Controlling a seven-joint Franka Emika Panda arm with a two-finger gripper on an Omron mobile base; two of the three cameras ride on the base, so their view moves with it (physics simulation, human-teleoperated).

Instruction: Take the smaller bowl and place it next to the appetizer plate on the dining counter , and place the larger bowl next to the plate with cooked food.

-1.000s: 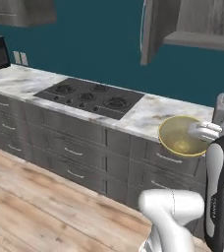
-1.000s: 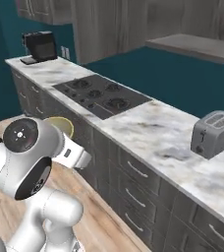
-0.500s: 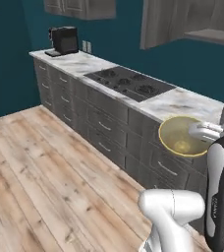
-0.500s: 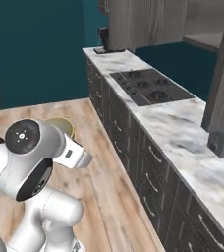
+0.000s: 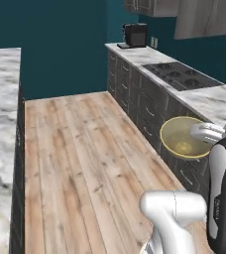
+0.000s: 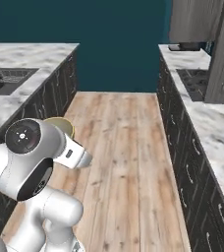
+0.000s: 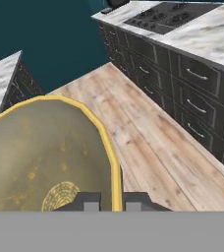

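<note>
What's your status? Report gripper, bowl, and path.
Gripper shut on the smaller bowl's rim, bowl carried above the wood floor. Marbled counters on both sides. Nothing in the aisle ahead.

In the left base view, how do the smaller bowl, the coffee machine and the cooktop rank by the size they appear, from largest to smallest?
1. cooktop, the widest patch.
2. smaller bowl, held near the camera, so it looks big.
3. coffee machine, far down the back counter.
The cooktop and bowl look close in size, so that order is unsure.
</note>
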